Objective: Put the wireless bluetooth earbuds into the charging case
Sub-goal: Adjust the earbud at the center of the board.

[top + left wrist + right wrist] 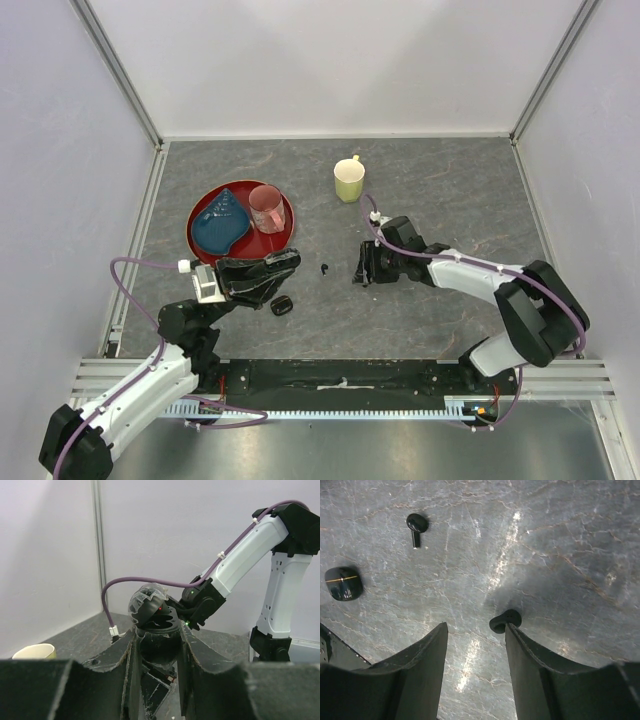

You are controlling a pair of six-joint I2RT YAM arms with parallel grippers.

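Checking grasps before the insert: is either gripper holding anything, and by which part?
The left gripper clamps the open charging case by its lower shell, lid raised. The right gripper is open, holding nothing.

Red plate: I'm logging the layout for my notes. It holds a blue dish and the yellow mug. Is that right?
Not quite. The red plate holds the blue dish and a pink cup, not the yellow mug. The mug stands on the bare table to the plate's right. The top view shows it.

Earbud [506, 620] just beside parted claw [476, 626]
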